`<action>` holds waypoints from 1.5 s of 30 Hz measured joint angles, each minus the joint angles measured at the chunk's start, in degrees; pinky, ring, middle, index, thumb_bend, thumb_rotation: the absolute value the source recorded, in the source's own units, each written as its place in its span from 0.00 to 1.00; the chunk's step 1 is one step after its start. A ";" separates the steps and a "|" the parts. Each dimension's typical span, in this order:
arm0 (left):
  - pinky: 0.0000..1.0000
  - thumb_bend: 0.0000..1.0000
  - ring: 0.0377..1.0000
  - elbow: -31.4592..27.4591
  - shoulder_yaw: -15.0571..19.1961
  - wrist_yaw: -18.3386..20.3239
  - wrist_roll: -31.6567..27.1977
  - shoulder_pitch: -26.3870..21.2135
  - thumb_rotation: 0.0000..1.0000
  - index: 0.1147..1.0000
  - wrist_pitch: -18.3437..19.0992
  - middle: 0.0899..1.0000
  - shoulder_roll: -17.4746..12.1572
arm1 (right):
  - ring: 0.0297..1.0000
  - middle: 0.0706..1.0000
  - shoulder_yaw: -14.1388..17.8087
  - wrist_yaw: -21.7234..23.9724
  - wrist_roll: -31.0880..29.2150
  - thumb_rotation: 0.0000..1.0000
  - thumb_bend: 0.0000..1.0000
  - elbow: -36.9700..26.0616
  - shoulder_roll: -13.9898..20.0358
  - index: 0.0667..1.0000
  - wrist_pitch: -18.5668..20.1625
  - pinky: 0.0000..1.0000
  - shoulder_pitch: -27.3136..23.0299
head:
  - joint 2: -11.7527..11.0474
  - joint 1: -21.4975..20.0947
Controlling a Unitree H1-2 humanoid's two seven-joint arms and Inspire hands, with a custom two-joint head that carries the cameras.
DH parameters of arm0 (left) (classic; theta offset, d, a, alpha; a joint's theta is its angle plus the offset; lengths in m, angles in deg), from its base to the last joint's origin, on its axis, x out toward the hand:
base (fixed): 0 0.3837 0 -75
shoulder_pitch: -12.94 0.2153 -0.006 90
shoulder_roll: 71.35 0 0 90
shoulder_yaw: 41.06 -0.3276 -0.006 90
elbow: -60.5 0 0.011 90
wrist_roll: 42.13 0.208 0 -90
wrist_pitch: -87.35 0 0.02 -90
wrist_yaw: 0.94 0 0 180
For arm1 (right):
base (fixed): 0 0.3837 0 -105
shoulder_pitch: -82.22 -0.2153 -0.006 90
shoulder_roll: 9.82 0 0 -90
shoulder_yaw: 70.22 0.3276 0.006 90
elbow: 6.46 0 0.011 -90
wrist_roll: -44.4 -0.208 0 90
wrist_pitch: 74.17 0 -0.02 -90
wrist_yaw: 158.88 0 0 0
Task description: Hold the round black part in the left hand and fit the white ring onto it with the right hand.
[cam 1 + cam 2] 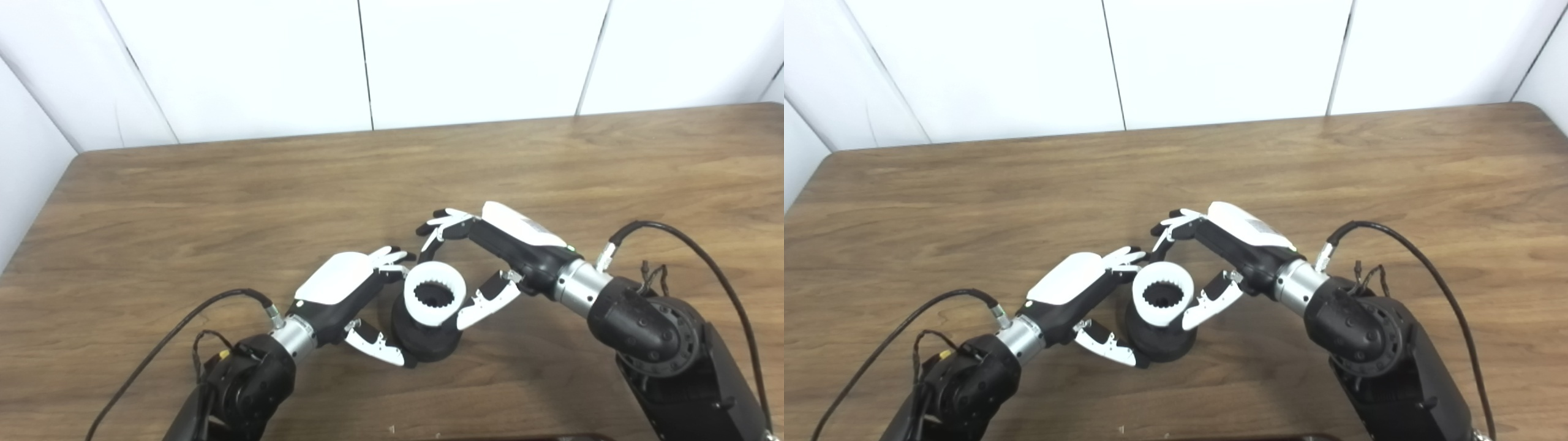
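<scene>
Ring sits on the black part, both hands around it.
Left robot hand point(343, 294) grips the part point(425, 340) on the tabletop point(184, 202); right robot hand point(490, 257) pinches the ring point(435, 294).

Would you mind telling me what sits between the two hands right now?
The white ring on top of the round black part sits between the left hand and the right hand, plain in both views.
</scene>
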 measured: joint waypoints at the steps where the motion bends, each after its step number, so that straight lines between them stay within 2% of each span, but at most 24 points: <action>1: 0.85 0.83 0.97 0.00 -0.01 -0.01 0.00 0.00 0.35 0.65 -0.02 0.94 0.00 | 0.95 0.84 -0.04 -0.08 -0.01 0.15 0.52 0.09 0.00 0.45 -0.05 0.95 0.00 | 0.00 0.00; 26: 0.86 0.83 0.98 0.13 -0.04 0.15 -0.01 -0.04 0.34 0.64 -0.10 0.93 0.13 | 0.97 0.85 -1.79 -0.52 0.56 0.16 0.52 0.21 0.93 0.45 -0.97 0.98 0.58 | -0.26 0.09; 45: 0.87 0.83 0.98 0.22 0.07 0.41 -0.41 -0.04 0.33 0.64 -0.33 0.93 0.25 | 0.97 0.85 -1.78 -1.24 0.61 0.16 0.52 0.21 0.99 0.45 -0.97 0.98 1.19 | -0.09 0.18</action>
